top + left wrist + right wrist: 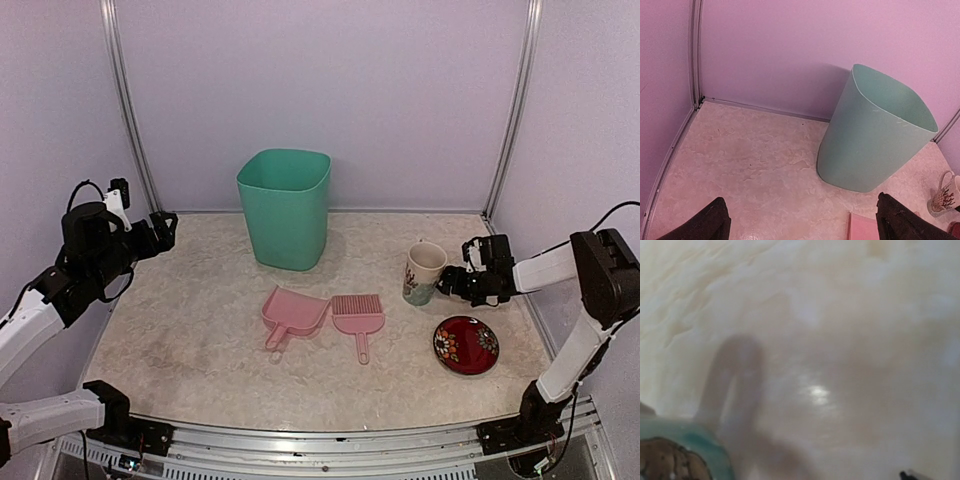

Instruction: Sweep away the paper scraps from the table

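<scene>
No paper scraps show on the table (pixel 200 330) in any view. My left gripper (pixel 160 232) is raised over the far left corner, open and empty; in the left wrist view its fingers (pixel 705 222) stand wide apart over bare worktop. My right gripper (pixel 455 282) is at the right side of a patterned cup (pixel 423 272) on the right. In the right wrist view the cup's lower part is blurred and very close. Only one fingertip (pixel 907 475) shows there, far to the right, so the jaws look open.
A teal bin (pixel 285 207) stands at the back centre, also in the left wrist view (pixel 875 140). A pink dustpan (pixel 296 312) and pink brush (pixel 358 315) lie side by side mid-table. A red patterned plate (pixel 466 345) lies front right. Walls enclose three sides.
</scene>
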Tool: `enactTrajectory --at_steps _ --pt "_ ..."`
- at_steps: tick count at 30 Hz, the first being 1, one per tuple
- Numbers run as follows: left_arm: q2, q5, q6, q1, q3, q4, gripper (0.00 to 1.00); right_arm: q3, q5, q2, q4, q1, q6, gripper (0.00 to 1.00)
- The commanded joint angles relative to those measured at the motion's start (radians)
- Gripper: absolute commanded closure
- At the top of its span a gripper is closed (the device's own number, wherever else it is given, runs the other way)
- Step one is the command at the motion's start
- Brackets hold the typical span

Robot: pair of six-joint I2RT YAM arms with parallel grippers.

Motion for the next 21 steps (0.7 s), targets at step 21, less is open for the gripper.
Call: enactTrajectory --at_steps 21 --pt "0.001 0.029 0.026 0.018 -0.066 0.104 0.01 0.02 0.344 -0.255 -0.061 0.092 -0.157 0.07"
